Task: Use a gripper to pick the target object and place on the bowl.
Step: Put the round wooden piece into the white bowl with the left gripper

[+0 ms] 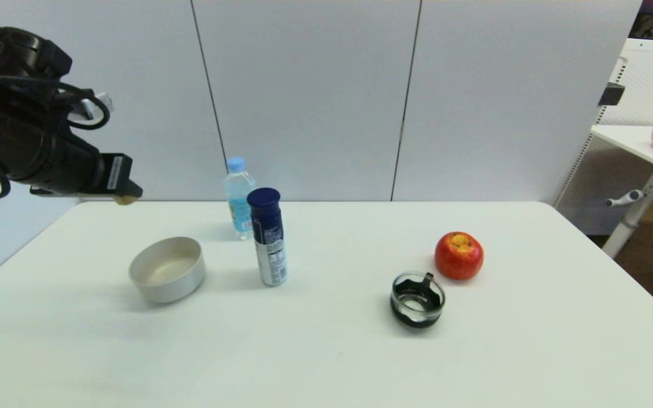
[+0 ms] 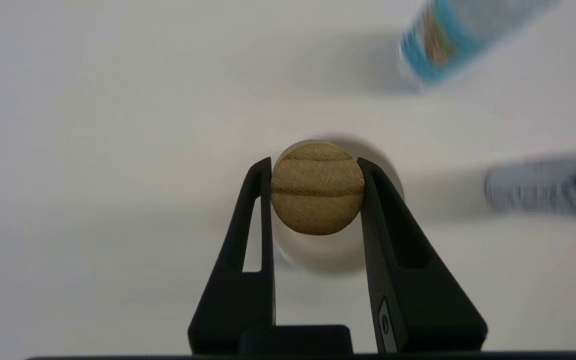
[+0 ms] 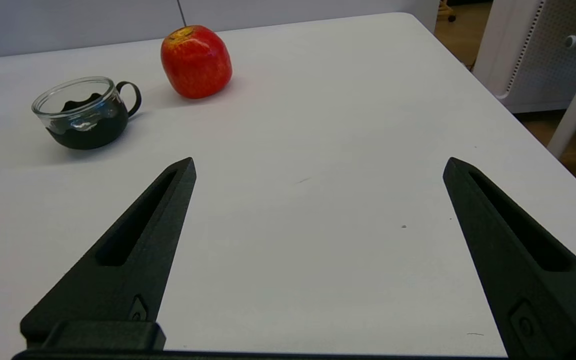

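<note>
Overhead, the left end effector (image 2: pixel 317 187) hangs above the bench (image 1: pixel 326 340) at its left side, its fingers (image 2: pixel 253 240) clamped on the tan cork-like cylinder (image 2: pixel 317 187); in the left wrist view the cream bowl (image 2: pixel 328 257) sits below, behind the cylinder. Just beside the bowl stand a dark blue can (image 1: pixel 268 237) and a water bottle (image 1: pixel 239 195); farther right are a glass cup (image 1: pixel 417 298) and a red apple (image 1: pixel 458 255). The right end effector (image 3: pixel 318 167) idles low over the bench's right part, fingers spread wide apart, holding nothing.

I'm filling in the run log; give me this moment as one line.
left gripper: shut on wooden cylinder, held above cream bowl | right gripper: open, idle over table | phase: carrying, not yet released
</note>
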